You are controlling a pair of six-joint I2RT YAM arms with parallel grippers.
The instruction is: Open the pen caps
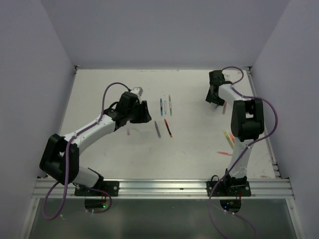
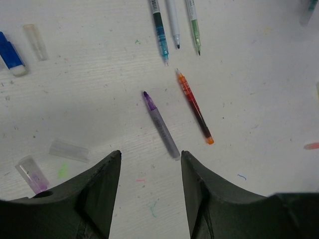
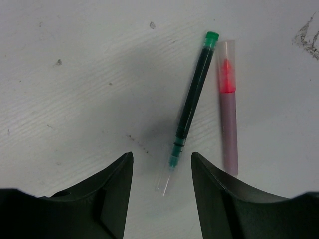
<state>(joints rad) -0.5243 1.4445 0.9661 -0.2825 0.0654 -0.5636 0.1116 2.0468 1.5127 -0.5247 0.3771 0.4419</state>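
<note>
My left gripper (image 2: 150,154) stands open over bare table, nothing between its fingers. Just ahead of it lie an uncapped purple-grey pen (image 2: 160,124) and an orange-red pen (image 2: 194,107). Farther off lie a teal pen (image 2: 159,30), a white pen (image 2: 173,22) and a green pen (image 2: 193,25). Loose pen caps lie to the left: a blue cap (image 2: 10,52), a clear cap (image 2: 36,42), another clear one (image 2: 69,149) and a purple-tinted cap (image 2: 32,174). My right gripper (image 3: 162,157) is open above a dark green pen (image 3: 192,99), whose clear cap (image 3: 164,181) lies between the fingers. Beside it lies a pink-tipped pen (image 3: 228,104), also capped.
In the top view the left gripper (image 1: 147,113) is left of the middle pen group (image 1: 164,107), and the right gripper (image 1: 215,101) is at the far right. Yellow and orange pens (image 1: 228,138) lie by the right arm. White walls close in the table (image 1: 189,159) on three sides.
</note>
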